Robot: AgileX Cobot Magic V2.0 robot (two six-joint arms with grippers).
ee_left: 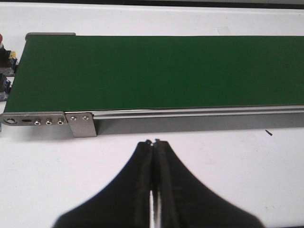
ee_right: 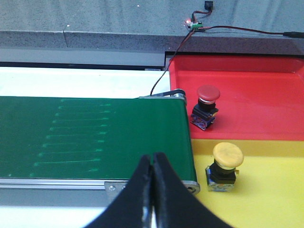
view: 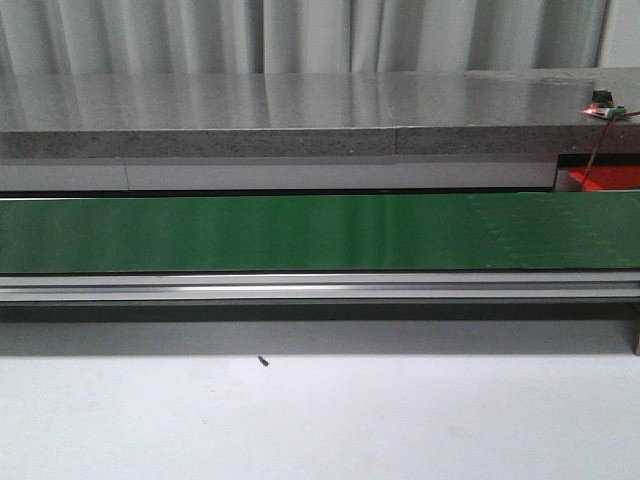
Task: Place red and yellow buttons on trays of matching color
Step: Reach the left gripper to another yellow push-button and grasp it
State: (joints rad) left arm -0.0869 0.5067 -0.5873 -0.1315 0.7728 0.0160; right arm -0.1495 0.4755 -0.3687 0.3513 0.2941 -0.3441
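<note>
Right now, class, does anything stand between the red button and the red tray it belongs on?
Nothing visible does: the red button already stands on the red tray, and the yellow button on the yellow tray.

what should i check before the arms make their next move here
1. Red button on red tray: ok, it stands upright there.
2. Yellow button on yellow tray: ok.
3. Green belt carrying another button: none visible in any view, so nothing to pick yet.
4. Left gripper empty: ok, shut with nothing between the fingers.
5. Right gripper empty: ok, shut on nothing.
6. More buttons waiting past the belt's end: cannot tell, only cut-off parts show at the left wrist view's edge.
</note>
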